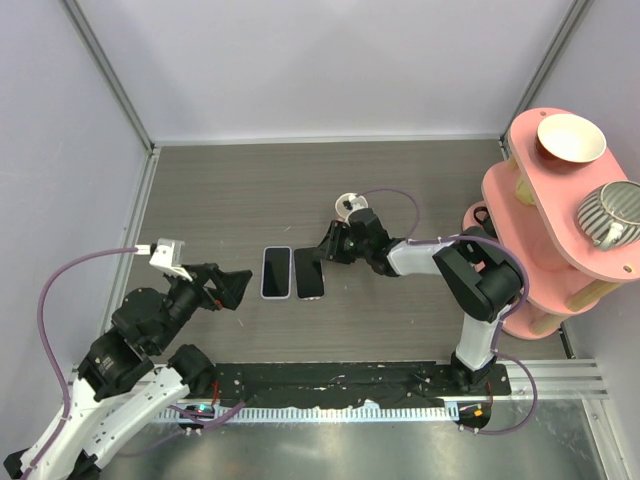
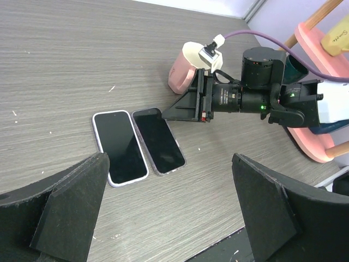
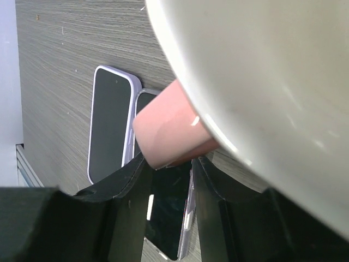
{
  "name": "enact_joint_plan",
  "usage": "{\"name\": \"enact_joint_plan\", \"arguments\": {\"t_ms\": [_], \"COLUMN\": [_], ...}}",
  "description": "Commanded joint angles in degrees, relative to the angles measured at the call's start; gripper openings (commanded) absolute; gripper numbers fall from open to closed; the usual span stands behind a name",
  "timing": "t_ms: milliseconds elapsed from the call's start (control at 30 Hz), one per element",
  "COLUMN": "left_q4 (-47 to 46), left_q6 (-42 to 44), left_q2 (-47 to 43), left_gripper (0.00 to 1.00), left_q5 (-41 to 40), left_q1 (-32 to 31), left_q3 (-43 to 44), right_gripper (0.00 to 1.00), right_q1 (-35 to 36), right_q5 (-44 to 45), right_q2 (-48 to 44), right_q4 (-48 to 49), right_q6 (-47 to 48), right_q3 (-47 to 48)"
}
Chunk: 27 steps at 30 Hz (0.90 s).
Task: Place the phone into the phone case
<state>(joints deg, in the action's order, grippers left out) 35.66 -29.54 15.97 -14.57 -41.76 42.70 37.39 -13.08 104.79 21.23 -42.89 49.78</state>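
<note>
Two phone-shaped slabs lie flat, side by side, mid-table. The left one point(image 1: 276, 271) has a dark face and a lavender-white rim; it shows in the left wrist view point(image 2: 120, 146) and the right wrist view point(image 3: 109, 123). The right one point(image 1: 309, 274) is dark with a clear rim and side buttons point(image 2: 160, 141) point(image 3: 169, 213). I cannot tell which is the case. My right gripper point(image 1: 325, 250) point(image 2: 163, 113) point(image 3: 170, 164) has its tips at the right slab's far end, jaws a narrow gap apart, gripping nothing. My left gripper point(image 1: 240, 288) point(image 2: 169, 158) is wide open and empty, near-left of the slabs.
A pink mug point(image 1: 348, 205) point(image 2: 182, 68) stands just behind the right gripper and fills the upper right wrist view point(image 3: 245, 82). A pink tiered rack point(image 1: 550, 200) with a bowl point(image 1: 570, 137) and a striped cup point(image 1: 612, 212) stands at the right edge.
</note>
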Motion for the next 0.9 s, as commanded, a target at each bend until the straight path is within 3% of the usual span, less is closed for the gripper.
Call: {"name": "enact_joint_plan", "arguments": {"t_ms": [0,400,533,700,800,867], "left_q4": [-0.59,-0.50,-0.59,-0.85,-1.03,-1.73], "left_q6": [0.54,0.45,0.45,0.45,0.36,0.36], "left_q2": [0.56,1.61,1.79,2.92,4.15,4.95], "left_gripper": [1.00,1.00,1.00,1.00,1.00,1.00], "left_q5": [-0.02,0.06,0.24,0.68,1.12,1.21], "left_q1": [-0.08,-0.17,-0.17,-0.17,-0.17,-0.17], "left_q3": [-0.16,-0.25,-0.33,-0.51,-0.51,-0.60], "right_gripper": [0.41,0.41,0.28,0.26,0.43,0.79], "right_q1": [0.14,0.32,0.58,1.02,1.11,1.11], "right_q5": [1.39,0.95,-0.36,-5.37,-5.64,-1.45], "right_q2": [-1.08,-16.19,-23.66,-35.43,-45.70,-51.33], "right_q4": [-2.42,-6.64,-9.89,-13.67,-19.28,-25.69], "right_q6": [1.06,1.85,3.25,6.06,9.83,12.29], "right_q3": [1.29,-7.14,-10.48,-14.70,-15.67,-15.68]}}
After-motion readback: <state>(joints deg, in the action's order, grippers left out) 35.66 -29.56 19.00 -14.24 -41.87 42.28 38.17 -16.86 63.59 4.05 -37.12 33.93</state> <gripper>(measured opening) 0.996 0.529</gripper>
